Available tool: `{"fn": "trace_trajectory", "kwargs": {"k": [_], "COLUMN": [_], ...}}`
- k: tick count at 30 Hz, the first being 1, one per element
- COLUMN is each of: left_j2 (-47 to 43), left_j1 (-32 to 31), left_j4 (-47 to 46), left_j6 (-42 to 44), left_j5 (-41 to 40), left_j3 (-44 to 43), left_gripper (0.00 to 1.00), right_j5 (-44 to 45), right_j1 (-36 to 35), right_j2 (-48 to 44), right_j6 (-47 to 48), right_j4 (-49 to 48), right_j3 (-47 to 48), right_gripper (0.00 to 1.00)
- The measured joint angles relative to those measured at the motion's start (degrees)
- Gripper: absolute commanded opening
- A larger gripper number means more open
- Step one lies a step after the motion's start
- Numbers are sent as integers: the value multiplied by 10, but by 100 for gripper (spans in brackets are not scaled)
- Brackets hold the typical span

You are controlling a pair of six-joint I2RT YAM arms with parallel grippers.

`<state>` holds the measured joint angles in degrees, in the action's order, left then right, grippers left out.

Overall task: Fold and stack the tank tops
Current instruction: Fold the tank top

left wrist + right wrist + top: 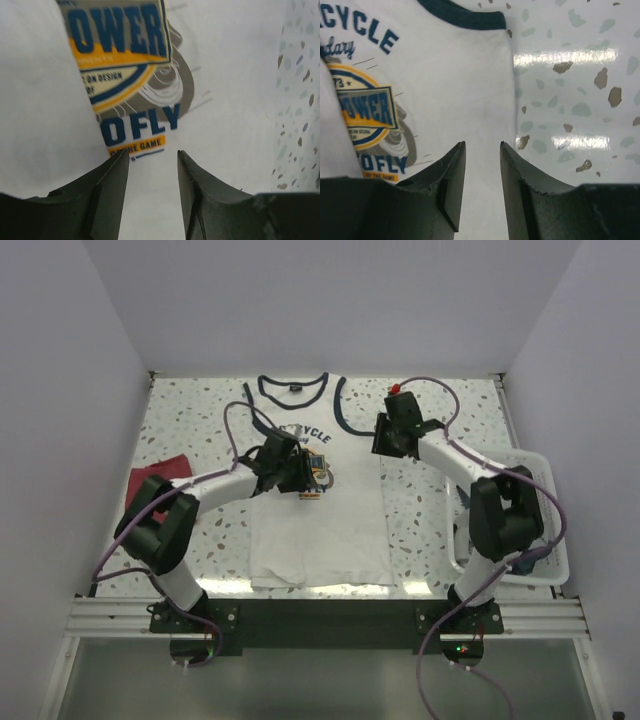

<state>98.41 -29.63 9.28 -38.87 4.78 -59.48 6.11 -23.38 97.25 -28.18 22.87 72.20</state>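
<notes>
The left fingers [107,200] and right fingers [447,190] are seen parted and empty just above the white tank top [320,530], judged part-folded on the bench [420,530], while the dark red tank top [160,477], well left of the left fingers, is already folded.

A: Site type?
B: Robot lab cell. Plain white walls [330,300] enclose a speckled table [420,530]; two arms [215,483] are bolted to an aluminium rail [540,618] along the frame's bottom edge, cables [430,379] exposed.
</notes>
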Motion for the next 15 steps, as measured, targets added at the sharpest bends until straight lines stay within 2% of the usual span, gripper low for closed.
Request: {"fn": "trace_trajectory", "kwargs": {"k": [3,7,15], "left_j2": [-27,-36,-8], "left_j1": [-54,-133,-262], "left_j4": [-9,-21,-22], "left_j6": [-1,-4,-7], "left_j5": [2,-6,-23], "left_j3": [36,38,0], "left_gripper": [51,51,50], "right_j5": [-18,-46,-57], "right_j1": [37,55,62], "right_j2": [77,163,233], "right_j6": [27,58,88], "right_j4": [-10,-21,-32], "right_j3": [40,91,164], "right_gripper": [40,41,41]}}
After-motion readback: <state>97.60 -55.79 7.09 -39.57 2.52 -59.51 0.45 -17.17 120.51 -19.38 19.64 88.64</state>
